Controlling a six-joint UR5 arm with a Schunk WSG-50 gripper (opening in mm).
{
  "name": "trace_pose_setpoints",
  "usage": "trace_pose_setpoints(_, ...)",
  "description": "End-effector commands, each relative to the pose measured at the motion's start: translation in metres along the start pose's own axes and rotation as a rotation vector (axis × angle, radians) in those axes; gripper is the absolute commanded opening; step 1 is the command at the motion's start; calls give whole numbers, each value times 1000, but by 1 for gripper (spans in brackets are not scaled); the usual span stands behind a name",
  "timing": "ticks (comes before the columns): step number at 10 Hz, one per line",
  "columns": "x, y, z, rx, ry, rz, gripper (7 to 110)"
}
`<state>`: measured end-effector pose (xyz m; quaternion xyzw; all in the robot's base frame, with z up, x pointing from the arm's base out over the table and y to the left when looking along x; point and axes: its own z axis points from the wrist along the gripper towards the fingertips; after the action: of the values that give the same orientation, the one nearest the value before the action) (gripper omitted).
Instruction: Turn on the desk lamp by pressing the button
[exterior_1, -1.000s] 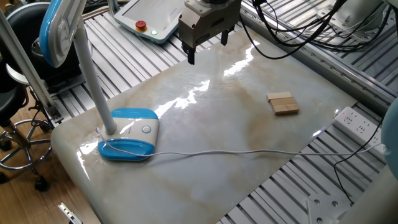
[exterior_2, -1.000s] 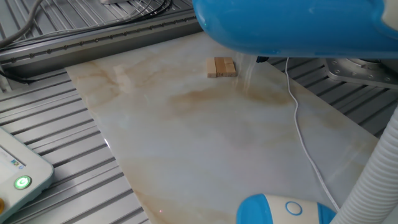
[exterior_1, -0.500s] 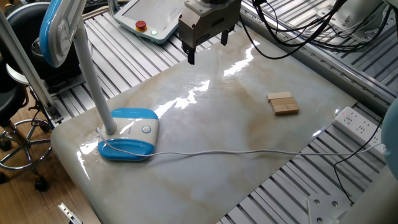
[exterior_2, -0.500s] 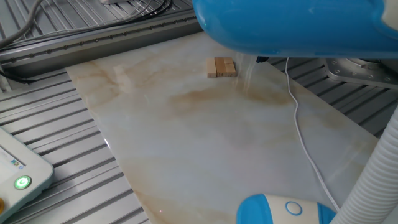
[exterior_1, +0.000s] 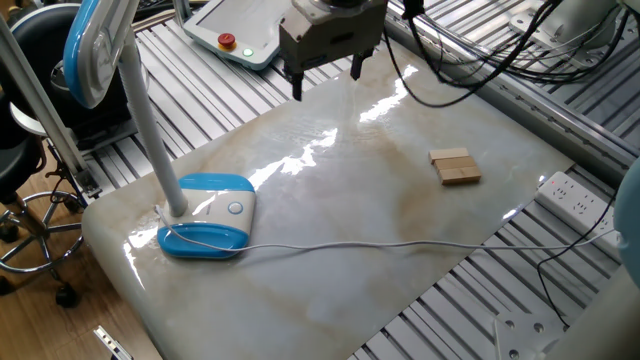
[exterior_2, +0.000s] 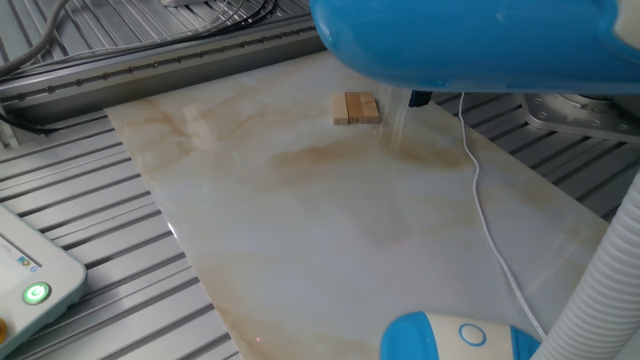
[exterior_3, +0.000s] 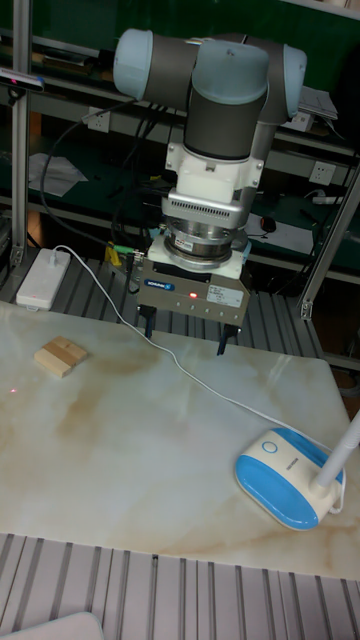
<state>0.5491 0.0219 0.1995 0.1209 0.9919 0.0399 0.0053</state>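
The desk lamp stands near the marble slab's left corner, with a blue-and-white base (exterior_1: 207, 228), a pale stem (exterior_1: 150, 130) and a blue-rimmed head (exterior_1: 90, 45). The button (exterior_1: 234, 209) is a small round white disc on the base's white top, also seen as the button (exterior_3: 269, 447) and the button (exterior_2: 472, 335). My gripper (exterior_1: 326, 80) hangs above the slab's far edge, well away from the lamp base (exterior_3: 285, 477). The gripper (exterior_3: 186, 334) is open, with a wide gap between its two dark fingers and nothing held.
A small wooden block (exterior_1: 455, 166) lies on the slab's right side. The lamp's thin white cord (exterior_1: 380, 244) runs across the front to a power strip (exterior_1: 575, 197). A white-and-teal pendant (exterior_1: 240, 30) lies on the slatted frame behind. The big lamp head (exterior_2: 480, 45) blocks the other fixed view.
The gripper has shifted slightly left and away along the slab's far edge. The lamp and the block have not moved.
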Motion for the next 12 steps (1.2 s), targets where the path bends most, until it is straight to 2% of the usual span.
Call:
trace_pose_setpoints(1, 0, 11, -1, -42, 2, 113, 7)
trace_pose_setpoints(3, 0, 13, -1, -51, 5, 127, 7)
trace_pose_setpoints(4, 2, 22, 0, -84, 19, 169, 7)
trace_pose_setpoints(5, 2, 23, 2, -89, 22, 161, 7)
trace_pose_setpoints(6, 2, 22, 2, -80, 23, 147, 7)
trace_pose_setpoints(8, 5, 6, 5, -4, 40, 77, 7)
trace_pose_setpoints(11, 5, 2, 8, 8, 44, 14, 7)
trace_pose_setpoints(12, 4, -6, 12, 39, 38, -30, 7)
